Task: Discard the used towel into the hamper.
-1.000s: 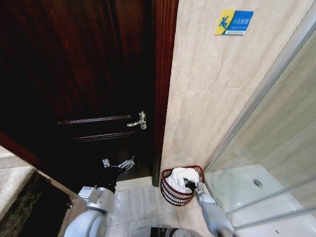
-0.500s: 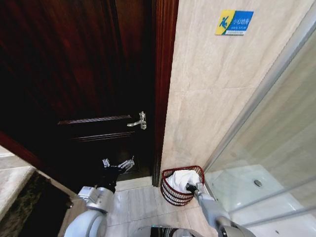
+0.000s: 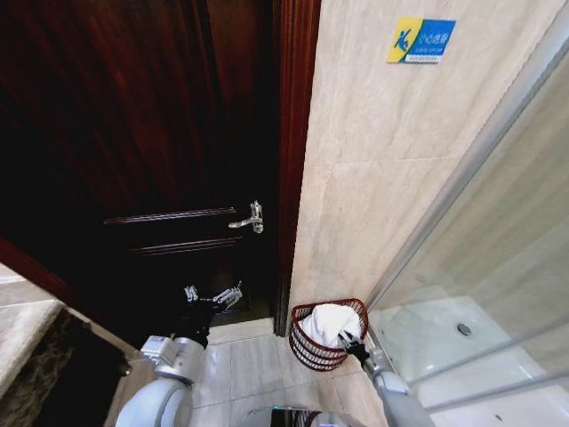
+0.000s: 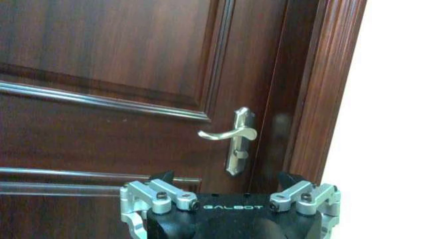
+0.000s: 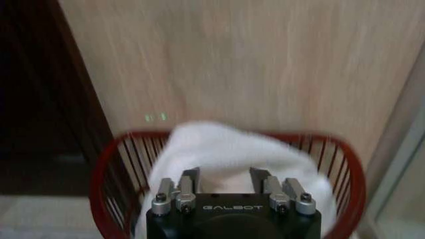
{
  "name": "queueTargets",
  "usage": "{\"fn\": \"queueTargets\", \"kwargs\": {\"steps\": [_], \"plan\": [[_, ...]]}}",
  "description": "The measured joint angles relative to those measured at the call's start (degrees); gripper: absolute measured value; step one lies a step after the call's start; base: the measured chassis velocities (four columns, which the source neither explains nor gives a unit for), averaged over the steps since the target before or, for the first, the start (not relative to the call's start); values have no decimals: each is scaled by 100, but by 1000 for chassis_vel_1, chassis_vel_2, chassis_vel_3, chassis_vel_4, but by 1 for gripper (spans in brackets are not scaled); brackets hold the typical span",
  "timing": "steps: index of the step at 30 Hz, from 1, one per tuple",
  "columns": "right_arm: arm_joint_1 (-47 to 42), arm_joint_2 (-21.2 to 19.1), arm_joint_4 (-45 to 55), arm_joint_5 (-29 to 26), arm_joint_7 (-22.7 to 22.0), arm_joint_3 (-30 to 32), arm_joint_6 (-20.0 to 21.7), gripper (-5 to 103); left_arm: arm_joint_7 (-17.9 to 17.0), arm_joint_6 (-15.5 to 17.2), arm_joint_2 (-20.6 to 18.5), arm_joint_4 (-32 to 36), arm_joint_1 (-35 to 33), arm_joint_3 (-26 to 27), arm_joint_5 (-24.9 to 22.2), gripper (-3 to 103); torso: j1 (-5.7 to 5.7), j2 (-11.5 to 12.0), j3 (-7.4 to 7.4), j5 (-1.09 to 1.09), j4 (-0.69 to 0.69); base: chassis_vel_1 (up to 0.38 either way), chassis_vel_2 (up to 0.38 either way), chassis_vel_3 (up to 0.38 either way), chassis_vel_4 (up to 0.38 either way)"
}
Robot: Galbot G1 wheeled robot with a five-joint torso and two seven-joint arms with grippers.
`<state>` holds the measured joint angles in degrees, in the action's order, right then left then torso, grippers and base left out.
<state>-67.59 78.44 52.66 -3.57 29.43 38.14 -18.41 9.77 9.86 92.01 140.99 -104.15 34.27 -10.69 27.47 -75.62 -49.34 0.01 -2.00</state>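
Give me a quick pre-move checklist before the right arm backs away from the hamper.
1. Towel inside the hamper: ok; it sits in the opening, piled above the rim.
2. Right tool released: ok; fingers apart, nothing pinched between them in the right wrist view.
3. Right tool clear of the towel: cannot tell; it sits close in front of the cloth, a snag is possible.
4. Hamper upright: ok; it stands on the floor tiles against the wall.
5. Left tool out of the way: ok; open, empty, parked facing the door near its handle.
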Motion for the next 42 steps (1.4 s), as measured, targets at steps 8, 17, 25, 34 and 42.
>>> {"fn": "queueTargets", "kwargs": {"steps": [8, 17, 25, 34, 42], "plan": [[242, -49, 236, 81, -10, 1, 90, 84, 0, 0, 1, 0, 0, 0, 0, 100, 0, 0, 0, -2, -2, 0, 0, 0, 0], [1673, 345, -1734, 890, -387, -113, 109, 100, 0, 0, 1, 0, 0, 0, 0, 100, 1, 0, -1, 0, -2, 0, 0, 0, 0], [2474, 485, -3073, 1293, -1014, -38, 251, 100, 0, 0, 0, 0, 0, 0, 0, 100, 1, 0, -1, -1, -1, 0, 0, 0, 0], [2736, 441, -3675, 1102, -1176, -10, 859, 100, 0, 0, 1, 0, 0, 0, 0, 100, 1, 0, 0, -1, -1, 0, 0, 0, 0], [2836, 516, -3867, 1120, -1307, -12, 1375, 100, 0, 0, 0, 0, 0, 0, 0, 100, 1, 0, 0, -1, -1, 0, 0, 0, 0]]}}
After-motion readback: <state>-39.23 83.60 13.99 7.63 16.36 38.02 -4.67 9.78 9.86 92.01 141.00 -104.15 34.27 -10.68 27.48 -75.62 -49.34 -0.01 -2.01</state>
